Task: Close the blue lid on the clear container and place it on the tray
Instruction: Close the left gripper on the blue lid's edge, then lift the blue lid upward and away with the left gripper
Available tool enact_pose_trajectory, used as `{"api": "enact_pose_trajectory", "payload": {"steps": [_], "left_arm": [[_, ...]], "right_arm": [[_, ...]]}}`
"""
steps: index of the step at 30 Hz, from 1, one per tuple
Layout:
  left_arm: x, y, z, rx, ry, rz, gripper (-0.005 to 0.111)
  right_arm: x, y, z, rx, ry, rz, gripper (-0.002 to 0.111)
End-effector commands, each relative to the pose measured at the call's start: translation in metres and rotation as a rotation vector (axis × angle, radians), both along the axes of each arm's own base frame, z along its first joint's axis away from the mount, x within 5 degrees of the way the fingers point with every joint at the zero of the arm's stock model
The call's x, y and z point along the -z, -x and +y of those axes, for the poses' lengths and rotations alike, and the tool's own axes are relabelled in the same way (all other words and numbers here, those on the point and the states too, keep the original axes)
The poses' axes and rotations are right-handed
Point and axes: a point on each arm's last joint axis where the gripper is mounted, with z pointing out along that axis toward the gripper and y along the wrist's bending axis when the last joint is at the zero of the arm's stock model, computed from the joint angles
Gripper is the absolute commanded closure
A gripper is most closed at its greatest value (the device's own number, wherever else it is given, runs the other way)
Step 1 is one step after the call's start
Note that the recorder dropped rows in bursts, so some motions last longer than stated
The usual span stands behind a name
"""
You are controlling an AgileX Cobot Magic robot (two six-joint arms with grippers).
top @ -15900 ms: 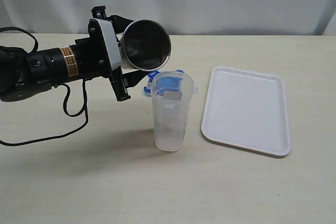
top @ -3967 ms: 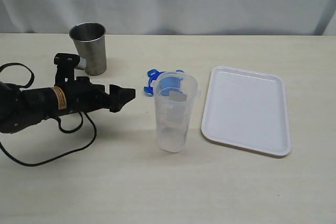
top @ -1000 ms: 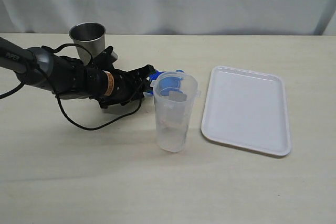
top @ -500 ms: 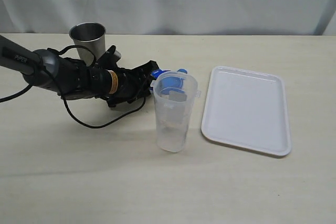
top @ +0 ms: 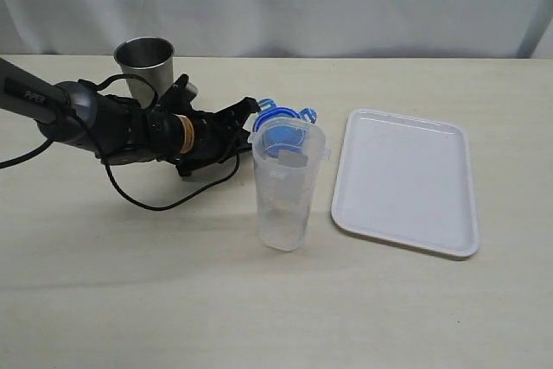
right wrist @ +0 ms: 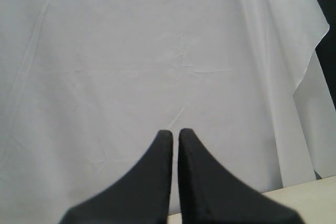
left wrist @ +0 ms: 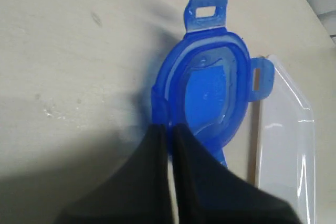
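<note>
**Table** (top: pixel 130 300): pale, and carries every item.

**Tray** (top: pixel 406 181): white and bare. It lies flat well beyond the working hand, on the far side of the container from it. Its position suits a short final transfer.

**Left hand** (top: pixel 244 118): reaches in low over the table. Its fingers are pressed almost together and pinch the near rim of the blue lid (left wrist: pixel 210 87), as the left wrist view confirms (left wrist: pixel 169 127). Judgement: an edge grip was chosen because the lid is too flat to take from above.

**Right hand** (right wrist: pixel 173 132): fingers pressed together with nothing between them. It faces only white backdrop cloth and is not seen in the exterior view. It plays no part at present.

**Clear container** (top: pixel 285 187): stands upright and open-topped, just ahead of the left fingertips and on the camera side of the lid. Its rim shows at the edge of the left wrist view (left wrist: pixel 286 145). Something small lies at the bottom, too blurred to identify.

**Steel cup** (top: pixel 145 62): upright behind the left hand, near the forearm, apart from the work.

**Blue lid** (top: pixel 278 115): close beside the container, not yet on it, with its snap flaps splayed outward. Whether its far edge touches the table cannot be told.

**Obstructions, as judged:**
- The container sits so near that a careless lift could knock it.
- The flaps could catch on the rim when the lid is set on.
- The arm's trailing cable and the cup lie behind the hand and do not block the path forward.
</note>
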Motion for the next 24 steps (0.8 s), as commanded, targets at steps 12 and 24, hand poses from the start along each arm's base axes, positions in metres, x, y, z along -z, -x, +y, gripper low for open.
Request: {"api": "enact_pose_trajectory", "payload": {"steps": [12, 24], "left_arm": [[-0.022, -0.007, 0.027, 0.015, 0.049, -0.081, 0.107], [-0.073, -0.006, 0.029, 0.074, -0.006, -0.202, 0.107]], "right_arm": [[-0.001, 0.001, 0.0, 0.001, -0.003, 0.0, 0.104], [0.0, 0.0, 0.0, 0.0, -0.004, 0.007, 0.104]]}}
